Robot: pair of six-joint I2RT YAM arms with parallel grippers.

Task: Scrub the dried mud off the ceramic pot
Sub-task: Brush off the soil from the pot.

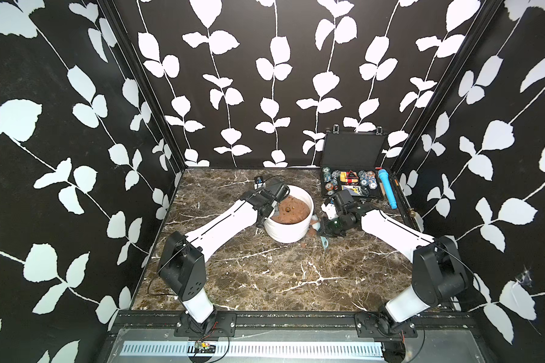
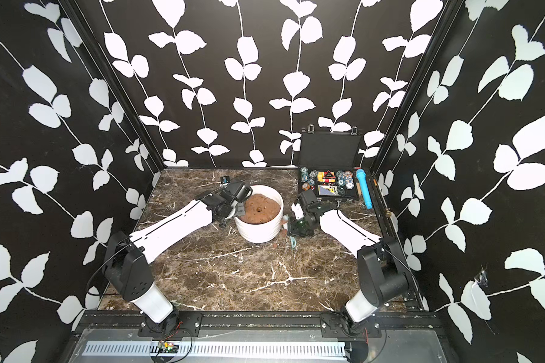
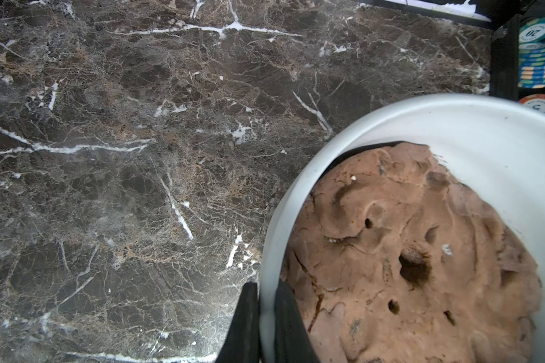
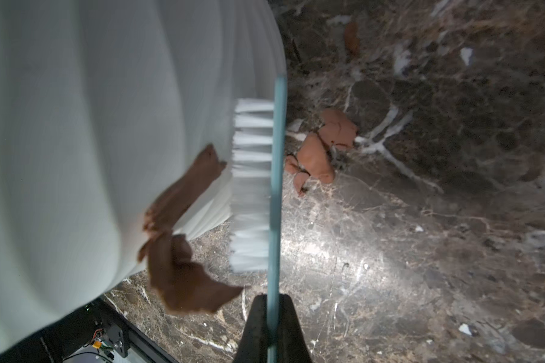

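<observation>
Setup: the pot [image 1: 286, 234] stands mid-frame in both top views on the counter [image 1: 265, 276]. Grip: left hand [image 3: 266, 290] clenched on its rim; right hand [image 4: 272, 303] clenched on the brush [image 4: 252, 176] handle. Bristles press the wall beside the dried mud [image 4: 183, 188], one flap peeling.

Risks: thin handle twisting in the grip under side load; pot sliding or tipping if the rim pinch slips, spilling soil [image 3: 406, 251]. Loose flakes [image 4: 318, 154] litter the counter.

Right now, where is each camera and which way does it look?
Top views: high in front, looking down on the table; left arm, right arm show.
Left wrist: looks along the left gripper pinching the rim of the ceramic pot.
Right wrist: looks along the right gripper holding the brush against dried mud.
Shared: that pot.
</observation>
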